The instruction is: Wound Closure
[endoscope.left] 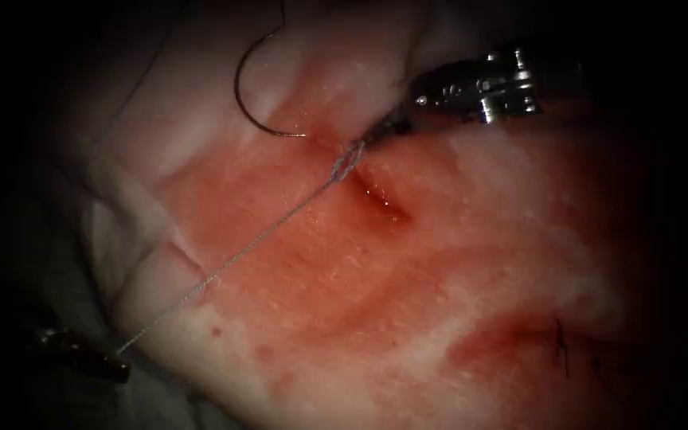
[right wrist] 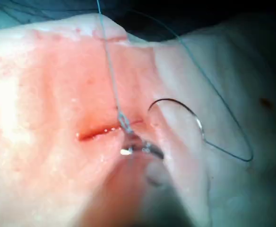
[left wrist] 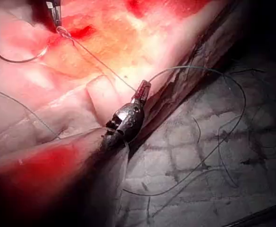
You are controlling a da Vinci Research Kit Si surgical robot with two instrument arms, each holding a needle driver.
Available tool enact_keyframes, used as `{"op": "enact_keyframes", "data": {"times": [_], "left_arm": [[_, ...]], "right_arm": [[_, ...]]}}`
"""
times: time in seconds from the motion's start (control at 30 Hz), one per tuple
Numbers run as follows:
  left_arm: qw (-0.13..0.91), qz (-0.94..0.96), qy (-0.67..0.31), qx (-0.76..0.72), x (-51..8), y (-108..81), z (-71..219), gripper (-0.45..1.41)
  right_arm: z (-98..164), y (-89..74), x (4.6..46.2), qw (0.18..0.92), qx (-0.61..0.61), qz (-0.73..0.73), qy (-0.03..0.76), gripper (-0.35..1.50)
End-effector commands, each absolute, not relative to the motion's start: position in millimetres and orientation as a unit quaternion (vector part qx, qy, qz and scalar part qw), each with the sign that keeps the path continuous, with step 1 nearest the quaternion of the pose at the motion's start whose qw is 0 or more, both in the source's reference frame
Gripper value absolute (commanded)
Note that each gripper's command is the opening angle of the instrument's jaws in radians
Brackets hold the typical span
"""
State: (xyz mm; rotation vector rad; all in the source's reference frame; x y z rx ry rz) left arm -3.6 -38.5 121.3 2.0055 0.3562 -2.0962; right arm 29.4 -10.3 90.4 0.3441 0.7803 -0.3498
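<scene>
A knot is being drawn tight, judging by how the strand lies. The left tool [endoscope.left: 93, 362], at about eight o'clock in the endoscope view, has its fingers clenched on the thread [endoscope.left: 240, 251], which runs taut and straight up toward one o'clock to a small twisted knot [endoscope.left: 345, 162] at the upper end of the cut [endoscope.left: 377, 193]. The right tool [endoscope.left: 388, 127], coming in from two o'clock, has its fingers pinched on the thread right at that knot. Neither tool holds the needle [endoscope.left: 252, 99]: it lies free on the pale tissue [endoscope.left: 471, 263] to the left of the cut, at about eleven o'clock, its point resting near the wound's upper end, not in the tissue.

The next move seems to call for even, opposed tension so the knot seats flat without tearing the edges.

The tissue is soft, moist and glistening, stained with red fluid [endoscope.left: 519, 342] around the short, dark, slit-like cut. The needle is a thin dark steel half-circle. The thread is fine, pale and braided-looking. Dark cut ends of thread [endoscope.left: 563, 350] stand at about four o'clock.
</scene>
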Motion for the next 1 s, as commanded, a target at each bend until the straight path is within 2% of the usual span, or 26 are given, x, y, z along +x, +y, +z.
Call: {"op": "enact_keyframes", "data": {"times": [0.03, 1.0], "left_arm": [[0.107, -0.713, 0.122, 0.682, -4.1, -39.7, 121.5, -0.45], [0.095, -0.719, 0.133, 0.675, -2.1, -46.8, 119.4, -0.45]], "right_arm": [[90.8, -10.6, 29.7, 0.900, 0.166, -0.165, 0.369, -0.35], [91.5, -9.1, 28.5, 0.933, 0.108, -0.173, 0.296, -0.35]]}}
